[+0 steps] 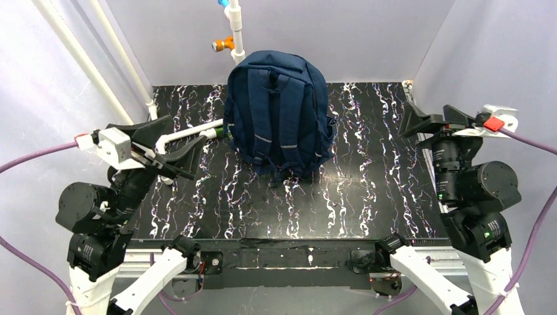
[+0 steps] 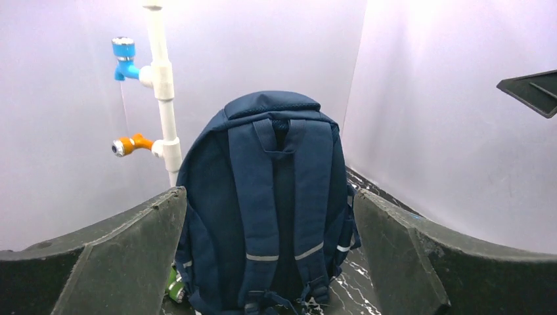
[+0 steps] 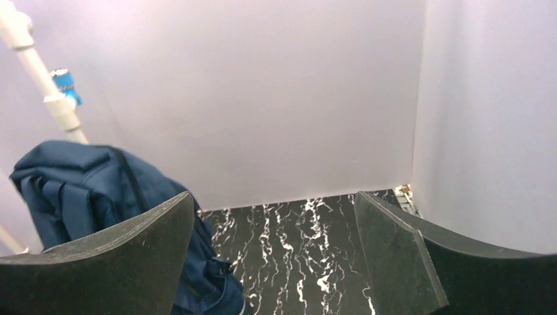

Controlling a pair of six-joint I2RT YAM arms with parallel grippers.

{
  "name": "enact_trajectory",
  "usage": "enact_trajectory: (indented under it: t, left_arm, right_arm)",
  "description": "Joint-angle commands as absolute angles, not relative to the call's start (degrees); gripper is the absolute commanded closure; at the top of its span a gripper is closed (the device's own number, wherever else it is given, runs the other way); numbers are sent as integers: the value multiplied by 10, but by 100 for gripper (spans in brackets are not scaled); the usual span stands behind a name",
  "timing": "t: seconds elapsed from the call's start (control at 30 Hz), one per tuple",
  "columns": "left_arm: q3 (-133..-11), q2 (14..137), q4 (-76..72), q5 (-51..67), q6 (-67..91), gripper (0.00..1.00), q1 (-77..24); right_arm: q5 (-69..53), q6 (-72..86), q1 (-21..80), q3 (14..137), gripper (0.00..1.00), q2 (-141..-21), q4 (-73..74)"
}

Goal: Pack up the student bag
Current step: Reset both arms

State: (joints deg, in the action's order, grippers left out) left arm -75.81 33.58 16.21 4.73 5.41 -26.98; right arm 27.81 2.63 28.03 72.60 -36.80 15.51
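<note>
The student bag (image 1: 279, 111) stands upright at 12 o'clock on the black marbled table (image 1: 368, 197), close to the back wall and just in front of a white pipe post (image 1: 235, 33). Its 2 padded shoulder straps face the arms, so the front and the zip are turned away and I cannot tell whether it is open or shut. The left gripper (image 2: 269, 193) hovers at 9 o'clock, aimed at the bag, with its jaws spread as wide as they go and nothing between them. The right gripper (image 3: 274, 197), at 3 o'clock and well apart from the bag, is equally wide and empty. A small green item (image 2: 174, 287) shows at the bag's lower left corner, at about 7 o'clock from it; what it is I cannot make out. Neither arm is touching anything, so this looks like a pause between steps, not a grasp. The next move probably calls for reaching the bag's top or turning it to expose the zip, 1 arm steadying while the other works.
</note>
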Motion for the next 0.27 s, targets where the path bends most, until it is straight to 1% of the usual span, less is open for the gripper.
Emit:
enact_trajectory:
  t: [0.0,0.13,0.2,0.23]
  left_arm:
    - [-758,321,134,37,18,2,-271]
    - [-757,308,129,15,3,2,-271]
    - [-759,307,129,13,3,2,-271]
    - [-760,307,129,14,5,2,-271]
  right_arm:
    - [351,16,280,724,2,-362,121]
    - [365,32,280,725,2,-349,127]
    - [343,31,280,744,2,-357,162]
    - [333,31,280,741,2,-352,155]
